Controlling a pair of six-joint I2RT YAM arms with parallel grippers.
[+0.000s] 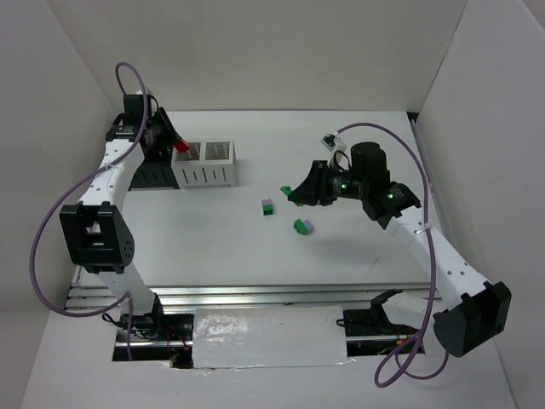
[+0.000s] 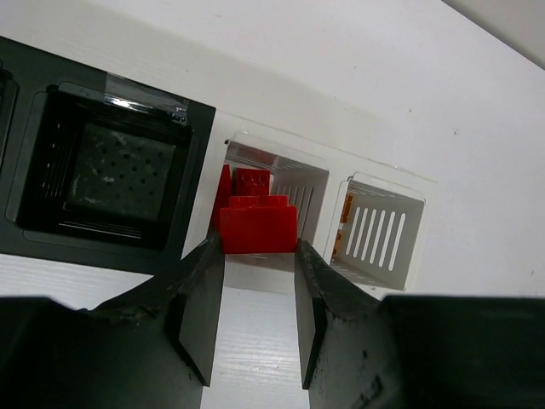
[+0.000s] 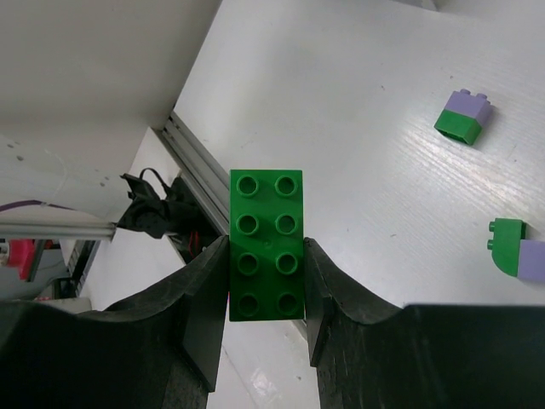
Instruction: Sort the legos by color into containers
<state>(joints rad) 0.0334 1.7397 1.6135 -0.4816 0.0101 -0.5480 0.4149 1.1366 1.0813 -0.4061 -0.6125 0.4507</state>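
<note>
My left gripper (image 2: 255,253) is opening, with a red lego (image 2: 255,227) still between its fingertips over the left white container (image 2: 311,175). Another red lego (image 2: 250,181) lies inside that container. The joined right white container (image 2: 400,256) shows something orange (image 2: 345,232) through its slots. The black container (image 2: 197,145) stands to the left. From above, the left gripper (image 1: 176,143) is at the white containers (image 1: 204,175). My right gripper (image 3: 266,251) is shut on a green eight-stud lego (image 3: 266,243) and holds it above the table (image 1: 294,192).
A lavender-on-green lego (image 1: 267,207) and a green-and-lavender pair (image 1: 303,226) lie mid-table, also in the right wrist view (image 3: 464,117) (image 3: 515,249). The aluminium rail (image 1: 281,294) marks the near table edge. White walls enclose the table.
</note>
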